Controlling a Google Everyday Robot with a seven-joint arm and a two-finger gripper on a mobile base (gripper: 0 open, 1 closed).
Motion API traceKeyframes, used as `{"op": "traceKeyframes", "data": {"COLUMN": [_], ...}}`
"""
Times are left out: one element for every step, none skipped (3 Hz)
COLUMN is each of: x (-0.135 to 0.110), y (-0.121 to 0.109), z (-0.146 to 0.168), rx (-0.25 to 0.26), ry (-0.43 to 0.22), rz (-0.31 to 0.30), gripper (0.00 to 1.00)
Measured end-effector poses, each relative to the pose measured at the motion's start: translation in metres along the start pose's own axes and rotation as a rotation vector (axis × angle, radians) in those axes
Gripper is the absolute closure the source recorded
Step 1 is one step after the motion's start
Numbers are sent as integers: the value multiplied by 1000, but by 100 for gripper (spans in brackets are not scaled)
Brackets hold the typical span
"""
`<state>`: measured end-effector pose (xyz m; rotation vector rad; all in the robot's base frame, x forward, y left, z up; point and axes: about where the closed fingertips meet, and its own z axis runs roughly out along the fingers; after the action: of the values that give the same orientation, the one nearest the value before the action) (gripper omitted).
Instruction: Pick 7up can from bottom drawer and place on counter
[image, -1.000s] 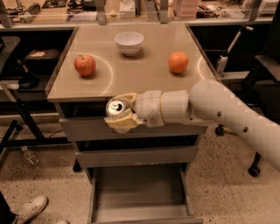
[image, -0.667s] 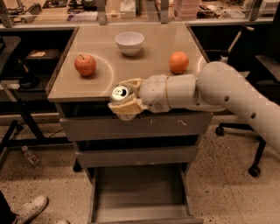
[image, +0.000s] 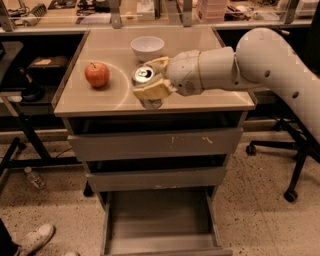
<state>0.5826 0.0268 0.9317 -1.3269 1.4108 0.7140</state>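
Observation:
My gripper (image: 150, 82) is shut on the 7up can (image: 145, 75), whose silver lid with pull tab faces up. It holds the can over the front middle of the tan counter (image: 200, 102), with the can's base at or just above the surface. The white arm reaches in from the right and hides the counter's right part. The bottom drawer (image: 160, 220) stands pulled open below, its grey floor bare.
A red apple (image: 97, 74) sits on the counter's left. A white bowl (image: 147, 47) stands at the back, close behind the gripper. Two shut drawer fronts (image: 155, 145) are above the open one. A cluttered workbench (image: 150, 10) runs behind. A plastic bottle (image: 35, 179) and a shoe (image: 35, 237) lie on the floor at left.
The gripper has lifted the can from in front of the counter's front edge up and back over the counter top. The arm now hides the orange.

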Motion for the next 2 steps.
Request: {"op": "traceKeyframes", "data": {"x": [-12,-12], "y": [-33,-64], "z": [3,19], "rx": [-10,-42], "ry": [-24,-56], "rz": [-17,-23], "gripper": [100,100]}}
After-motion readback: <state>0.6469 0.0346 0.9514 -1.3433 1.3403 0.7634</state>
